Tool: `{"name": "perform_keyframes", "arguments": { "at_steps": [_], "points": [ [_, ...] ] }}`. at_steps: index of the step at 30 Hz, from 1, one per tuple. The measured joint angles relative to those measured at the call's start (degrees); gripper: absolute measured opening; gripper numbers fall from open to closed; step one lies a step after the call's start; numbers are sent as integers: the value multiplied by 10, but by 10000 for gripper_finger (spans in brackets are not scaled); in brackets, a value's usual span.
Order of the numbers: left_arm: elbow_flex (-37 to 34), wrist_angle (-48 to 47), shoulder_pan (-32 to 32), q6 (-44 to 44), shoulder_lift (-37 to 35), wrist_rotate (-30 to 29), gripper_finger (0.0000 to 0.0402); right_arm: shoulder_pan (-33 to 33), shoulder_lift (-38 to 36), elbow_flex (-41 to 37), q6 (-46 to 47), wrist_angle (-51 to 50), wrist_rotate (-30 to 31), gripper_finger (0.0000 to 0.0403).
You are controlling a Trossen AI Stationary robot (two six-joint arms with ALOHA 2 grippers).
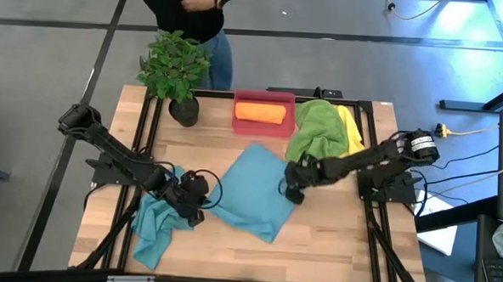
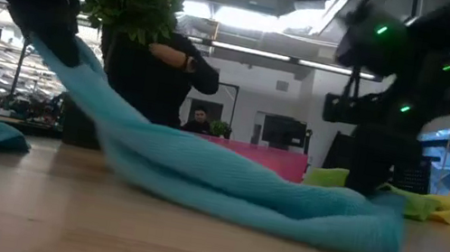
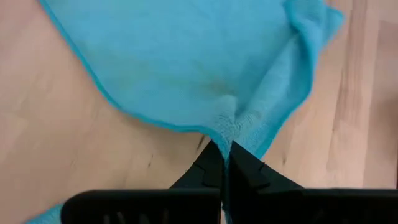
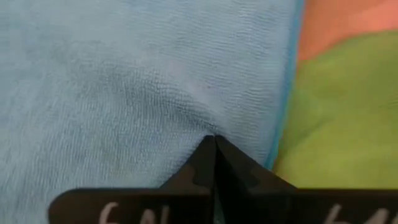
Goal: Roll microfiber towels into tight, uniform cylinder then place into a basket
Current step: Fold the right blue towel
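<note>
- A teal-blue towel (image 1: 254,190) is being spread flat across the middle of the bench (image 1: 332,246), one corner pointing toward the basket (image 1: 265,100).
- Its left corner is being pinched by the left hand (image 1: 191,200), whose fingers are being pressed fully together on a fold of the cloth; in the left wrist view the fabric (image 3: 205,68) is being gathered into a ridge right at the fingertips.
- In the low view that end of the towel (image 2: 226,177) is being held up off the bench, while the other end is lying on the wood.
- Near its right corner the towel is being pressed by the right hand (image 1: 293,190), fingers shut on top of the cloth; the pressed spot itself is being hidden by the dark fingers (image 4: 214,165).
- A second teal-blue towel (image 1: 156,222) is lying crumpled beneath the left arm, partly covered by it.
- An orange towel (image 1: 260,112) is lying rolled inside the basket.
- A green towel (image 1: 316,131) is being heaped just beside the basket, a yellow towel (image 1: 351,128) being mostly hidden behind it.
- A potted plant (image 1: 175,68) is standing at the bench's far edge; behind it a person (image 1: 193,11) is being cut off by the frame.
</note>
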Motion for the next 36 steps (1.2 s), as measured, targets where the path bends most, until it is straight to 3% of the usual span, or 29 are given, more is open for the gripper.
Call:
{"name": "perform_keyframes", "arguments": {
  "at_steps": [7, 11, 16, 22, 28, 32, 36],
  "points": [
    [0, 58, -16, -25, 21, -70, 0, -94, -17, 22, -87, -10, 4, 20],
    [0, 74, -16, -24, 51, -69, 0, -92, -61, 41, -104, -16, -50, 27],
    [0, 78, -15, -24, 88, -68, 0, -28, -109, 48, -70, 0, -135, 37],
    [0, 117, -15, -23, 115, -62, 0, 108, -88, 48, 1, 63, -145, 77],
    [0, 128, -15, -19, 115, -59, 0, 203, -39, 47, 134, 126, -89, 162],
    [0, 136, -15, -8, 115, -58, 0, 224, -22, 47, 206, 114, -43, 212],
    [0, 136, -15, -8, 115, -58, 0, 227, -19, 12, 238, 158, -37, 232]
  ]
}}
